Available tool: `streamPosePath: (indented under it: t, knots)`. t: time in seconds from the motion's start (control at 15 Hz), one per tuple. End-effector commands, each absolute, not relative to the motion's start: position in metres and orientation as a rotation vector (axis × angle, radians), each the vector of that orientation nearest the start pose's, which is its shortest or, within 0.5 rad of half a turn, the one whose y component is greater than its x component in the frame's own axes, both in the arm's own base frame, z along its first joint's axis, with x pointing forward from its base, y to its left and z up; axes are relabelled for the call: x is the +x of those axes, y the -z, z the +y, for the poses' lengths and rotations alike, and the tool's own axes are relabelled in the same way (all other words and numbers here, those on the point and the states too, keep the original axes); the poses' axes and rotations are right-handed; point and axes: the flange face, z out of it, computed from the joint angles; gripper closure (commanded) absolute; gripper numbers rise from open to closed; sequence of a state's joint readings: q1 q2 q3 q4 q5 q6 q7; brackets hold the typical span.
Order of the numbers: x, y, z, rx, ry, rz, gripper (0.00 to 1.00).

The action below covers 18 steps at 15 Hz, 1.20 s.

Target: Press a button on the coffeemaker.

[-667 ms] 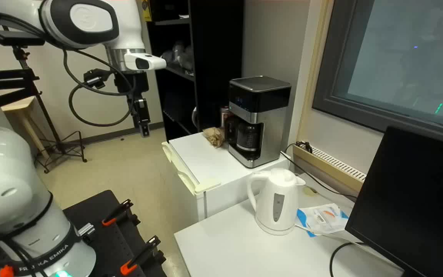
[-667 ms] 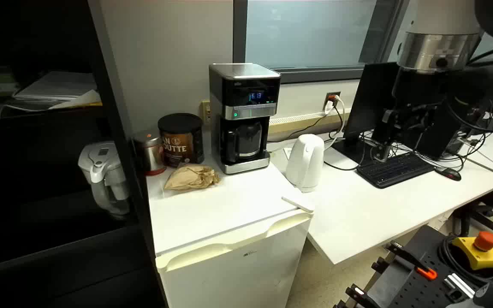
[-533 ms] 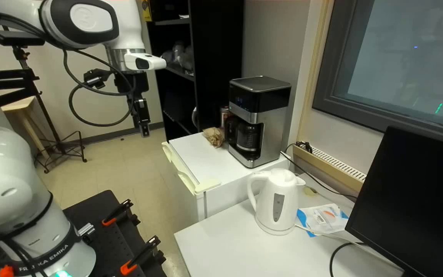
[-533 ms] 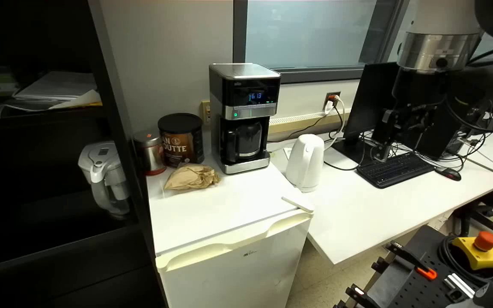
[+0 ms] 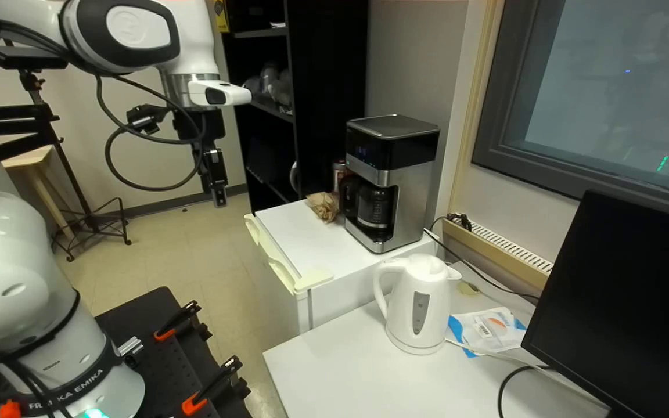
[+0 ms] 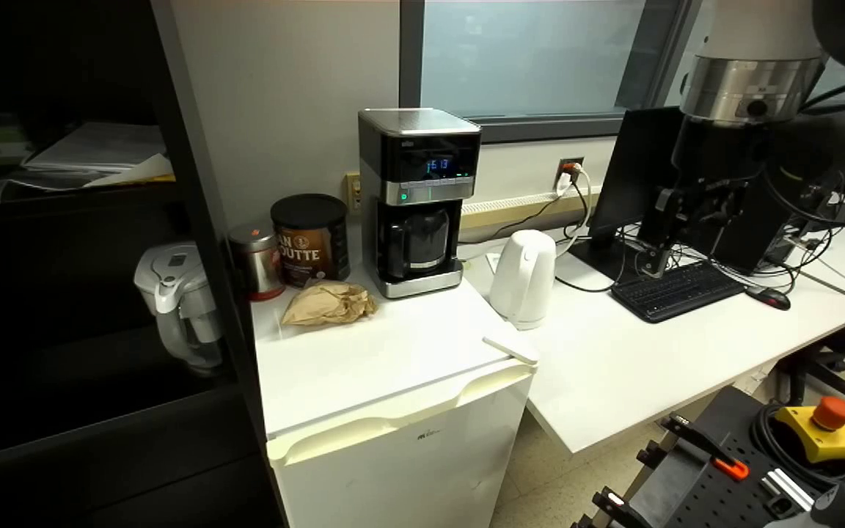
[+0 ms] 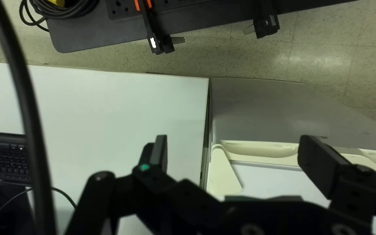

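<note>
Progress: by my reading, your press is yet to come | Jaws: your black two-finger gripper [image 7: 235, 156] stands spread, holding nothing | Target: boxy black-and-silver coffeemaker [image 6: 416, 196] on the white compact fridge [image 6: 400, 370], well apart | Remaining: approach, align, push; buttons too small to tell apart

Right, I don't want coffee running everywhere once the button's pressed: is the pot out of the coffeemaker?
No, in an exterior view the pot sits inside the lower part of the coffeemaker.
</note>
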State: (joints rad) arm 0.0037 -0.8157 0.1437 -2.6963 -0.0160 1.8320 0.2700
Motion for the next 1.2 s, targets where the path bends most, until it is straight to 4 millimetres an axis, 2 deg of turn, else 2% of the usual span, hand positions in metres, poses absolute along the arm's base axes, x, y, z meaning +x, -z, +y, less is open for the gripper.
streamPosePath:
  t: [0.0, 0.4, 0.8, 0.87, 1.13]
  knots:
    - [0.311, -0.455, 0.039, -3.304, -0.057, 0.121, 0.0]
    - [0.361, -0.444, 0.03, -3.432, -0.051, -0.312, 0.0]
    - [0.414, -0.427, 0.03, -3.529, -0.014, -0.756, 0.0]
    - [0.423, -0.424, 0.032, -3.545, 0.016, -0.833, 0.17]
    - [0.452, -0.415, 0.042, -3.556, 0.201, -1.129, 0.5]
